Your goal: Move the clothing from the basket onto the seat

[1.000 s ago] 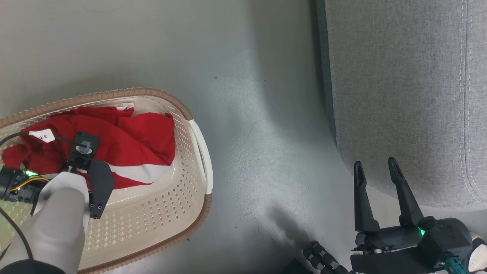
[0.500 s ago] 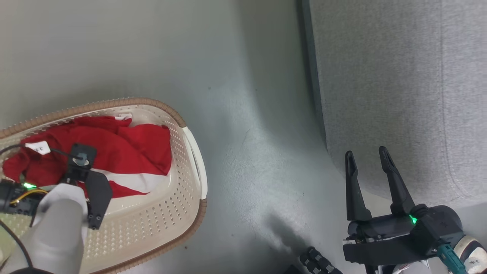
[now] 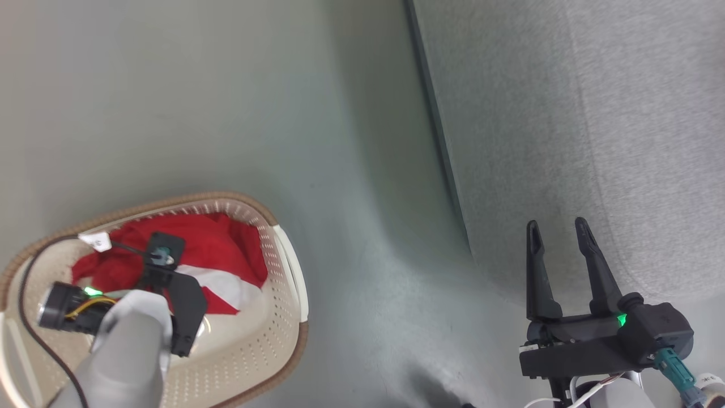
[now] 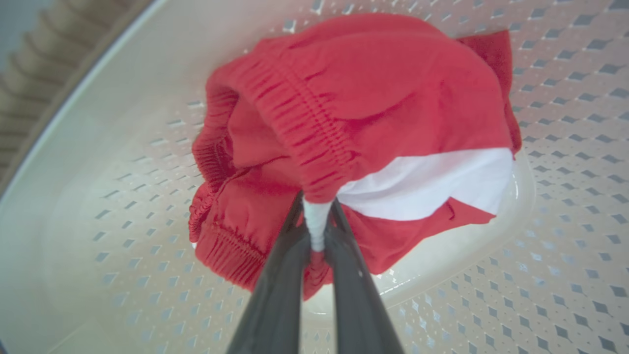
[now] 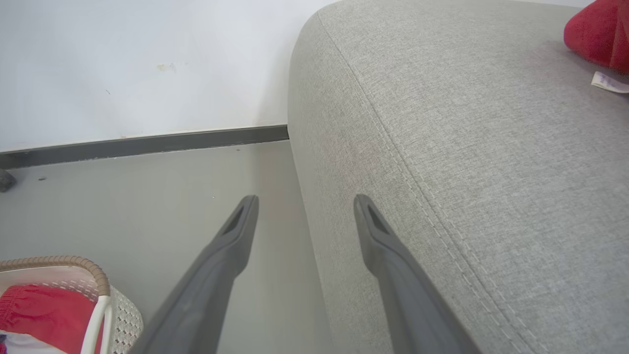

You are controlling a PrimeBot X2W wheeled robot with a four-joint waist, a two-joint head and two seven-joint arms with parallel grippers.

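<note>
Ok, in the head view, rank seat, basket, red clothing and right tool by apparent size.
Largest: seat.
Then: basket.
Then red clothing and right tool, about alike; the tool is nearer the camera, so unranked.

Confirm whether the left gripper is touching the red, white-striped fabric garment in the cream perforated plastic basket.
Touching. The left wrist view shows the left gripper closed on a fold of the red garment.
</note>
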